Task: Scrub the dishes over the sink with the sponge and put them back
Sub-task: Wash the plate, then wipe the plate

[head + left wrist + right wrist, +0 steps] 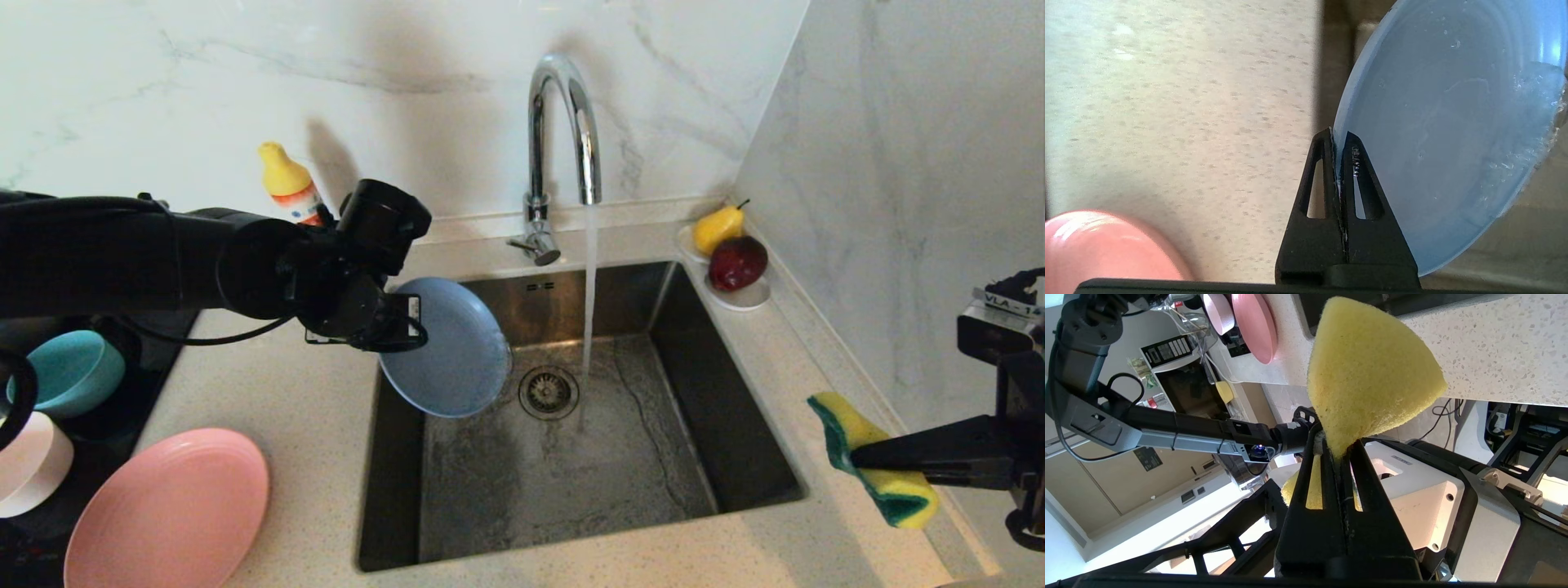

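left end effector (pixel 1340 141) clamping blue-grey plate (pixel 1437 134) rim

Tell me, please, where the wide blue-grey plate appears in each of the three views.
Head view: the wide blue-grey plate is tilted over the sink's left edge, pinched at its rim by the left gripper.
Left wrist view: it fills the right side, its rim between the shut fingers.
Right wrist view: not in it.
Shared landmark: the salmon-pink plate.
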